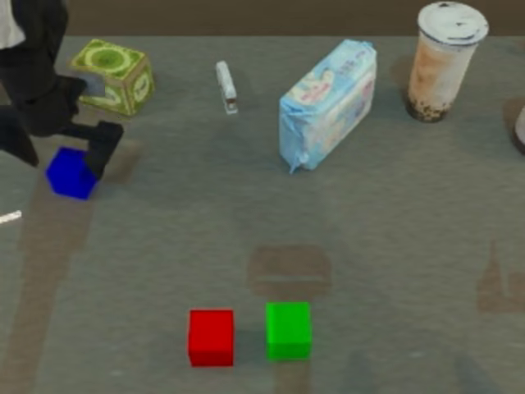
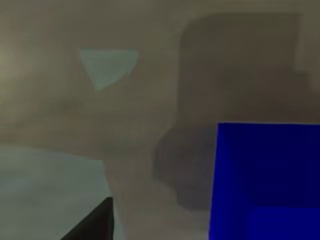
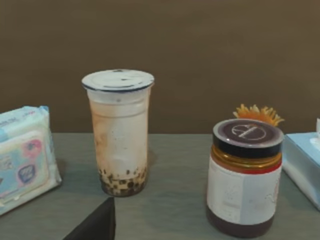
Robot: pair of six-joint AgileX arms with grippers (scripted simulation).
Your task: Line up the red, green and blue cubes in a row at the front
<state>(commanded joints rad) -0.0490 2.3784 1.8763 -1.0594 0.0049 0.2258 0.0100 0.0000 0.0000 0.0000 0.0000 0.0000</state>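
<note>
The blue cube (image 1: 71, 173) sits at the left of the table, turned at an angle. My left gripper (image 1: 85, 161) hangs over it, open. In the left wrist view the blue cube (image 2: 265, 180) fills one side, and a gap of bare table separates it from the one dark finger (image 2: 96, 226) that shows. The red cube (image 1: 211, 336) and the green cube (image 1: 288, 330) rest side by side near the front edge, a small gap between them. My right gripper (image 3: 160, 236) is parked off the right side, open and holding nothing, with one finger (image 3: 97, 225) showing.
A green-and-cream tin box (image 1: 113, 75) stands just behind my left arm. Along the back are a small white stapler (image 1: 226, 86), a pack of wipes (image 1: 328, 103) and a bubble tea cup (image 1: 447, 57). A brown jar (image 3: 245, 175) and a pale box (image 3: 305, 165) stand at the far right.
</note>
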